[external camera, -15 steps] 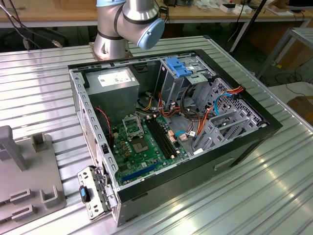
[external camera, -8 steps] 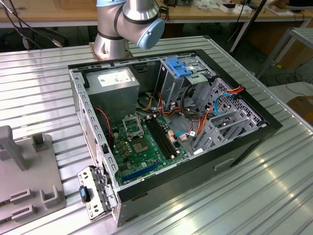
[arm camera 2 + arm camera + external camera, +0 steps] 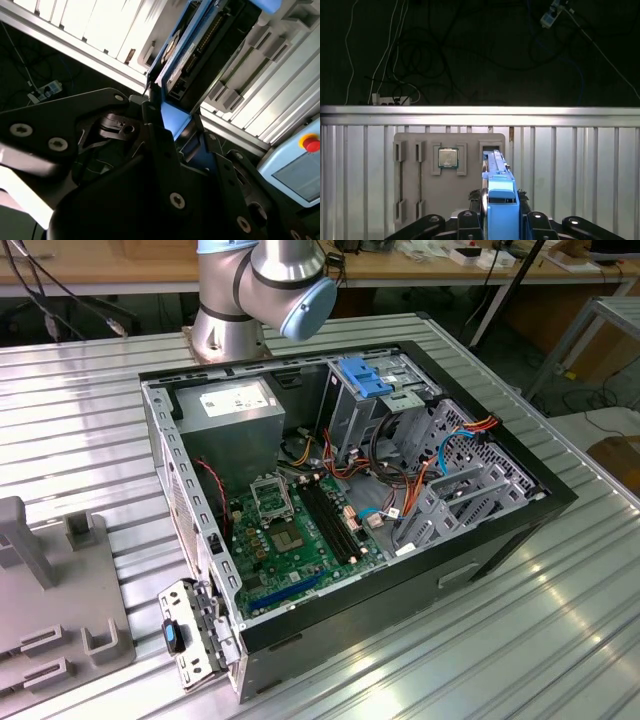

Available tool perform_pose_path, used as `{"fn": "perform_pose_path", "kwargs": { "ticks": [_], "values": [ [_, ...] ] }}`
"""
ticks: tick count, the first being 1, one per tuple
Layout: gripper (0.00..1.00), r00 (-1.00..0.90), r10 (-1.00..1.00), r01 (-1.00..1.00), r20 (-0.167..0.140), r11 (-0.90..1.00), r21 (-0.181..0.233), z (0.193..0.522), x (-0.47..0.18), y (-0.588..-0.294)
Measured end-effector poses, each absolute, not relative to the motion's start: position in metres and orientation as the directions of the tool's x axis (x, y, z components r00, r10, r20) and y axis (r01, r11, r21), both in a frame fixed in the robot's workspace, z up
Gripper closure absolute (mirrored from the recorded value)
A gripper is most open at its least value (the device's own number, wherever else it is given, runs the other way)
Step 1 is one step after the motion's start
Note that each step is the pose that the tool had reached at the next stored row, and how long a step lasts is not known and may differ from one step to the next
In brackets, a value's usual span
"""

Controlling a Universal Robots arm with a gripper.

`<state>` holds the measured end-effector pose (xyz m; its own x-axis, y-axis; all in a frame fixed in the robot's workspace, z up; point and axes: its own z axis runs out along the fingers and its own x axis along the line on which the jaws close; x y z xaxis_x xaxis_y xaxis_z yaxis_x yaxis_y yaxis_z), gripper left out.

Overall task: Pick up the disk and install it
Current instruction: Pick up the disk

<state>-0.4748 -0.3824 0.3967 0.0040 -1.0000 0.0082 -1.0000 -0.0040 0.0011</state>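
On the ribbed silver metal surface (image 3: 560,640), in the exterior view, an open black desktop computer case (image 3: 500,530) lies on its side. It exposes a green motherboard (image 3: 290,540), and a blue plastic latch piece (image 3: 365,375) sits atop its metal drive bay. Behind the case stands the base of my grey and light-blue arm (image 3: 262,285). Toward the exterior view's left, close beside the case, rests a flat grey plastic fixture tray (image 3: 50,625) with raised holders. A pale blue pendant (image 3: 292,172) appears beyond the surface edge in the second wrist view.

The disk (image 3: 500,195), a grey-metal hard drive framed by a bright blue plastic carrier, stands edge-on over the tray in the first wrist view. My black claw (image 3: 175,125) is clamped on the disk, with a finger (image 3: 155,130) pressed against the blue carrier on each side. Whether the disk touches the tray, I cannot tell. Just beside the disk, a square silver processor chip (image 3: 448,158) sits in a recess of the tray. A round red button (image 3: 311,143) marks the pendant.
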Motion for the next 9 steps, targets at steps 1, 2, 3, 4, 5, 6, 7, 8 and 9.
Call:
{"fn": "perform_pose_path", "kwargs": {
  "ticks": [1, 2, 3, 4, 5, 6, 7, 8, 9],
  "values": [
    [0.64, 0.004, -1.0, -1.0, 0.008, -0.004, 0.002, 0.3981, -0.4748, -0.3823],
    [0.64, 0.004, -1.0, -1.0, 0.008, -0.004, 0.002, 0.3992, -0.4748, -0.3823],
    [0.64, 0.004, -1.0, -1.0, 0.008, -0.004, 0.002, 0.4004, -0.4748, -0.3823],
    [0.64, 0.004, -1.0, -1.0, 0.008, -0.004, 0.003, 0.402, -0.4748, -0.3823],
    [0.64, 0.004, -1.0, -1.0, 0.008, -0.004, 0.003, 0.4026, -0.4748, -0.3823],
    [0.64, 0.004, -1.0, -1.0, 0.008, -0.004, 0.002, 0.4031, -0.4749, -0.3823],
    [0.64, 0.004, -1.0, -1.0, 0.008, -0.004, 0.003, 0.4037, -0.4749, -0.3823],
    [0.64, 0.004, -1.0, -1.0, 0.008, -0.004, 0.003, 0.4044, -0.4748, -0.3823],
    [0.64, 0.004, -1.0, -1.0, 0.008, -0.004, 0.002, 0.4044, -0.4748, -0.3823]
  ]
}}
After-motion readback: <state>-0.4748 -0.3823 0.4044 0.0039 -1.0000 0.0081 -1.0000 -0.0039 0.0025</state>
